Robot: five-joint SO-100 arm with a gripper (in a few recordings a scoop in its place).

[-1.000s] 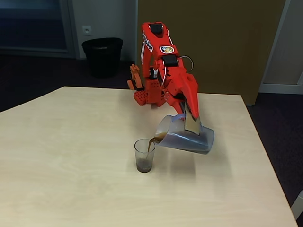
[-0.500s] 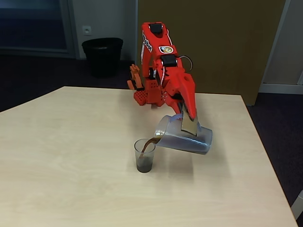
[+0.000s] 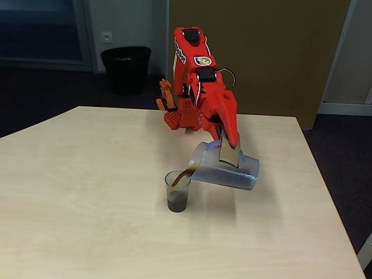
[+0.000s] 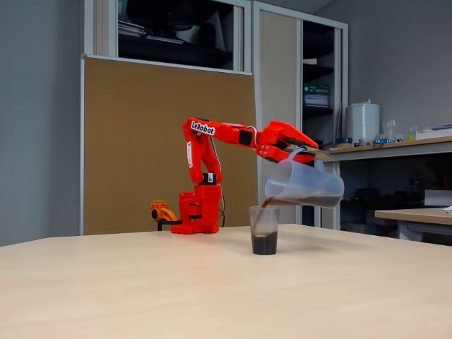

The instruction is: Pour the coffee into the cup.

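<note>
In both fixed views the cup point(image 3: 177, 190) point(image 4: 263, 229) is seen upright on the table point(image 3: 87, 192) point(image 4: 141, 289), partly filled with dark coffee point(image 3: 177, 203) point(image 4: 264, 244). A thin stream is carried into it from the tipped pitcher point(image 3: 226, 170) point(image 4: 305, 185) at its 2 o'clock. The pitcher's handle is clamped by the closed gripper point(image 3: 229, 150) point(image 4: 308, 152).

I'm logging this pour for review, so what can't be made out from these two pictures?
- End effector: in both fixed views, its grip is blurred against the tilted bluish translucent pitcher.
- Dark brown coffee: how much remains in the pitcher is veiled by its cloudy wall.
- Small clear plastic cup: too small to judge stray drops.
</note>
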